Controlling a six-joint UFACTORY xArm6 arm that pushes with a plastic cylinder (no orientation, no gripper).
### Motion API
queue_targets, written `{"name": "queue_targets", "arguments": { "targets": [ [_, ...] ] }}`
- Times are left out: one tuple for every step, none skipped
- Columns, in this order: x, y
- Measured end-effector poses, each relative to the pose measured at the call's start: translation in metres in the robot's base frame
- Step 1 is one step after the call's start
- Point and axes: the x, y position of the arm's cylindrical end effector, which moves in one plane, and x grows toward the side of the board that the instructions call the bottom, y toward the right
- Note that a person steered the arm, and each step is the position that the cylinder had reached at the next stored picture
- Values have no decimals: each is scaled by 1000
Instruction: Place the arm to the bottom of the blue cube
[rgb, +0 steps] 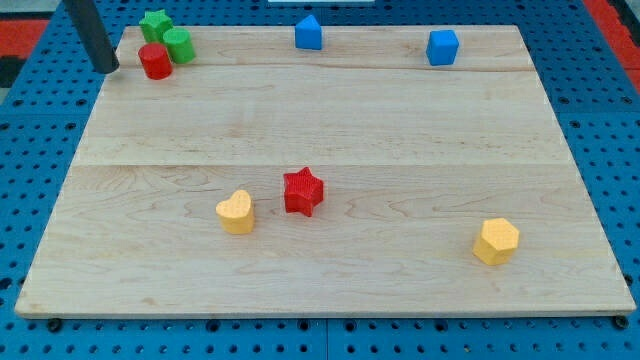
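You can see my tip (108, 69) far out at the 10 o'clock corner of the wooden surface (300, 120), right at its edge. There is no claw on this arm, only a dark rod, so nothing can open, close or hold a block.

The blue cube (442, 47) sits near the far edge of the surface, at about 1 o'clock on it. From my tip it lies at 3 o'clock, a long way across, and that is the thing that matters most. The spot I want is on the cube's 6 o'clock side, on the bare wood just below it.

Watch out for the other blue block (309, 32). It has a pointed top and I think it is not the cube, so do not stop there.

Three blocks sit close to my tip: a red cylinder (155, 62) just at my 3 o'clock, a green cylinder (178, 45) past it, and another green block (155, 22) at 1 o'clock. A straight run would likely hit the red one, so I think you should dip toward 4 o'clock first, then go across.

The red star (303, 192), the yellow heart (236, 212) and the yellow block (496, 241) are down low, well away from that path
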Motion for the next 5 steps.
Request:
{"name": "queue_targets", "arguments": {
  "targets": [
    [2,9],
    [38,37],
    [43,37],
    [43,38],
    [43,38]
  ]
}}
